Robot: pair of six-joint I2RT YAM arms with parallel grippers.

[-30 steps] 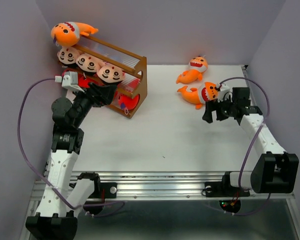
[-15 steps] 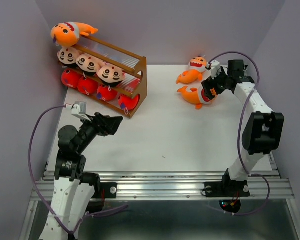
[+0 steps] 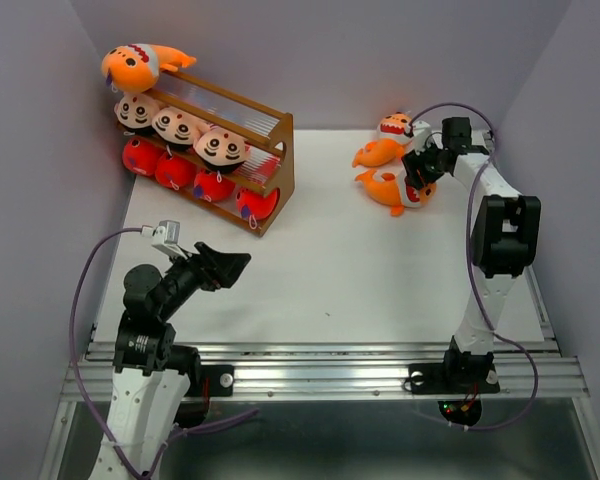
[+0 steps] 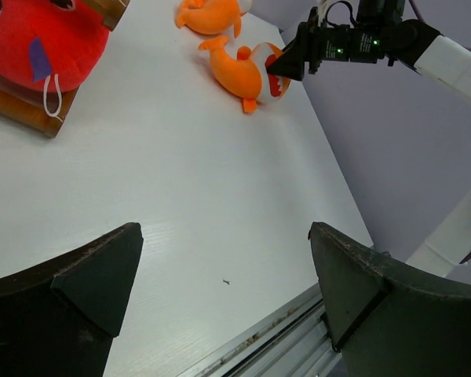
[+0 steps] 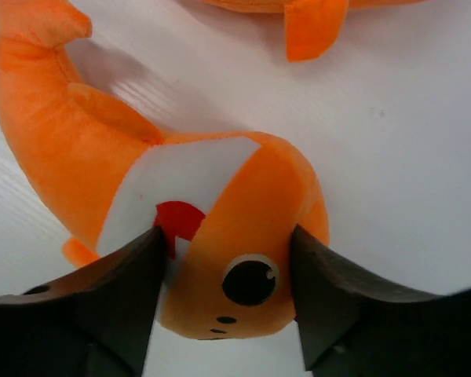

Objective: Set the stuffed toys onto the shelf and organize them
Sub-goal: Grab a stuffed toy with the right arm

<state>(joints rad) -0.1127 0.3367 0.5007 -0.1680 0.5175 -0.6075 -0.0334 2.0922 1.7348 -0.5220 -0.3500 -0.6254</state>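
Over on the left, at the back of the white table (image 3: 330, 260), stands the brown shelf (image 3: 283, 160). The top shark (image 3: 135, 63) is orange and lies on the highest level, at the left end. Three boy toys (image 3: 175, 125) with black hair sit in a row on the middle level. Four round red toys (image 3: 172, 170) fill the bottom level.

Nearer the front, the left gripper (image 3: 223, 268) hangs over the table with its two fingers wide apart. It holds nothing and touches nothing. Its own camera sees bare table between the fingers.

Over on the right, at the back, two more orange toys lie on the table close together. The far shark (image 3: 380, 150) is nearer the wall. The near shark (image 3: 385, 190) has its tail to the left.

The right gripper (image 3: 420, 180) is down on the near shark's head. One of its fingers (image 5: 102, 306) presses by the white mouth. The other presses the far side, by the eye. The head fills the whole gap between them, so the gripper is clamped on the near shark. That toy lies on the table.
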